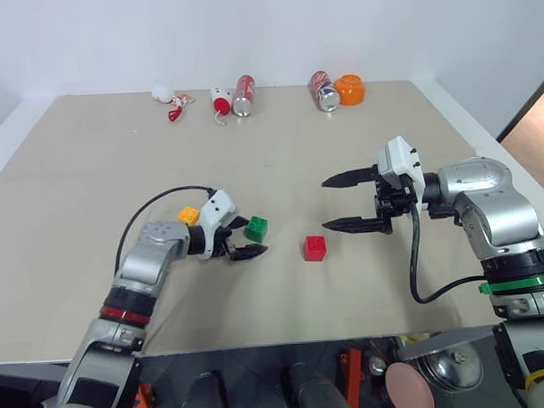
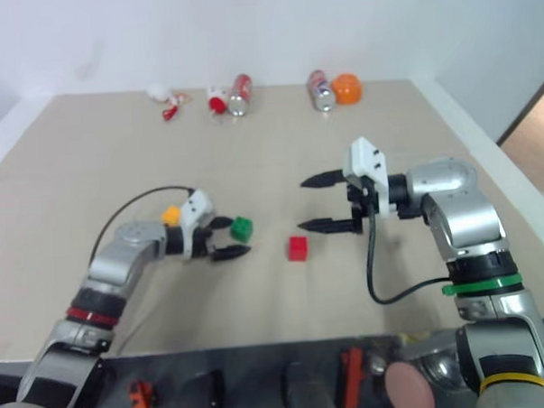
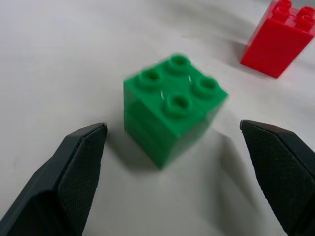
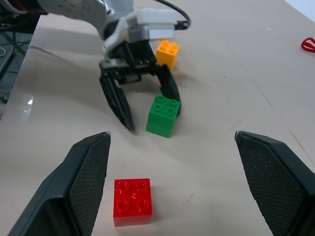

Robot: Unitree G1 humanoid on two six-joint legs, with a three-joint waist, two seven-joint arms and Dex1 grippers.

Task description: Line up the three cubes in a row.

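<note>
Left wrist view: left gripper (image 3: 174, 172) wide open, empty, straddling green cube (image 3: 172, 108); likely light, rigid, slick, so pinch its flat sides. Right gripper (image 1: 346, 201) open, empty.

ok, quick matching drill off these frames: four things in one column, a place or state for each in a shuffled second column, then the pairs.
Column one:
1. green cube
2. red cube
3. yellow-orange cube
4. right gripper

Column two:
A. raised above the table, fingers open, holding nothing
B. standing alone on the table between the two grippers
C. behind the left gripper's wrist
D. on the table between the left gripper's open fingers, not gripped

Pairs: 1-D, 2-B, 3-C, 4-A
</note>
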